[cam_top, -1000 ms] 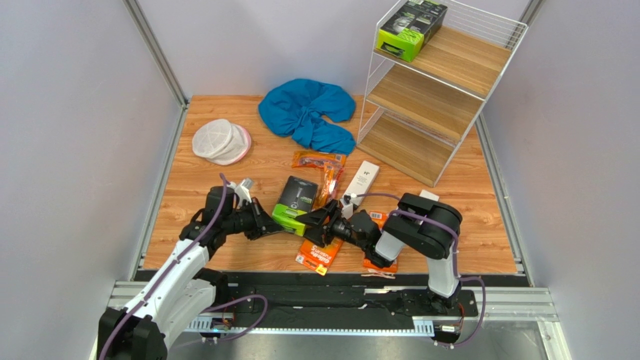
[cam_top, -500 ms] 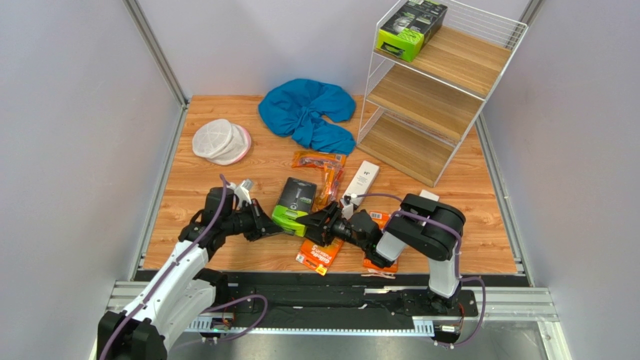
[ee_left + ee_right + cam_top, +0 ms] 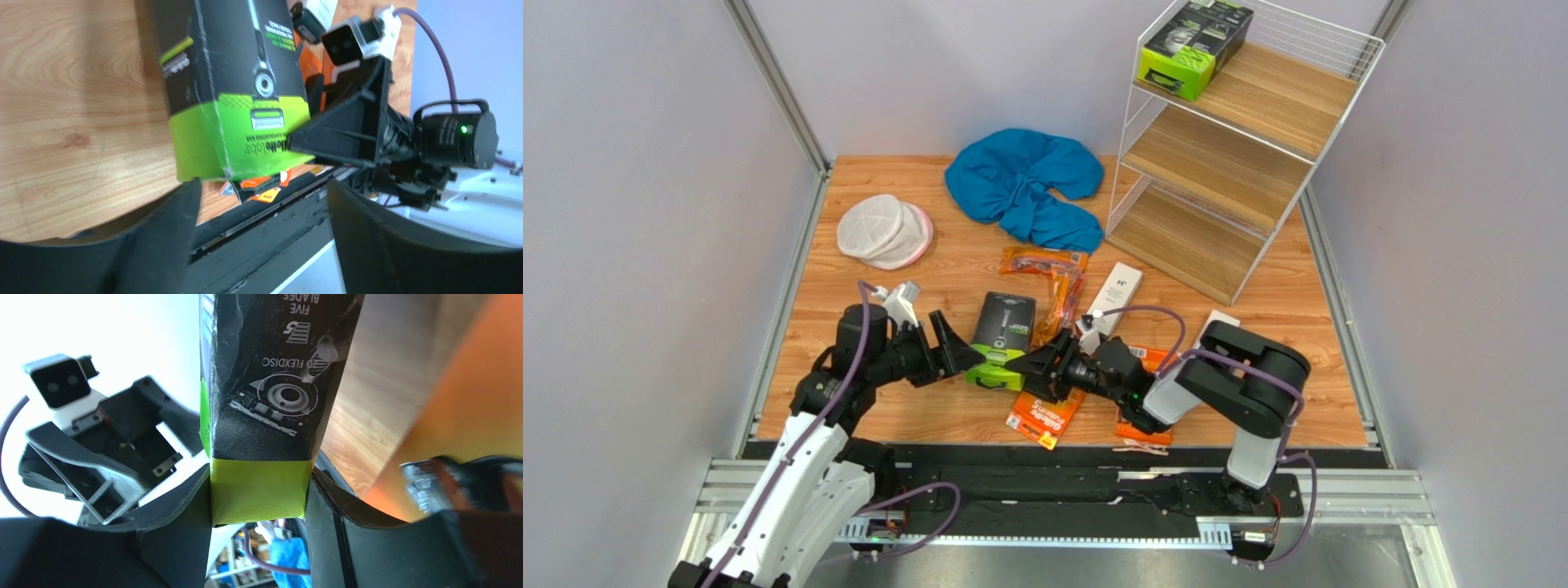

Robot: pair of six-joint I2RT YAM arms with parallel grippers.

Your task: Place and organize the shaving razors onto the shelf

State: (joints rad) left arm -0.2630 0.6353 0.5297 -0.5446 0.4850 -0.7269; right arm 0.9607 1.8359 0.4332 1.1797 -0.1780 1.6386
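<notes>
A wooden tabletop (image 3: 842, 257) fills the walled work area, with a tall white wire shelf (image 3: 1284, 98) of three wooden tiers at its far right corner. One lime-and-black razor box (image 3: 1195, 43) already lies on the top tier. A crumpled blue cloth (image 3: 1026, 184) and a round white mesh pouch (image 3: 884, 230) sit well away at the back. Two robot arms meet near the front centre over a second lime-and-black razor box (image 3: 1001, 328). A moment ago the left end effector (image 3: 946, 347) was clenched at this box. Now it has released, its fingers spread wide and empty just beside the box's lime end. The right end effector (image 3: 1036, 364) is grasping that lime end, its fingers pressed against both sides. This looks like a handover, so the right arm, which is nearer the shelf, can likely carry the box there. The box's long axis runs front to back, with the lime end towards the arms and the black end pointing to the back wall. It is held up off the tabletop. Orange cartons (image 3: 1044, 417), a slim white box (image 3: 1114, 292) and an orange-trimmed bag (image 3: 1044, 270) wait nearby.
</notes>
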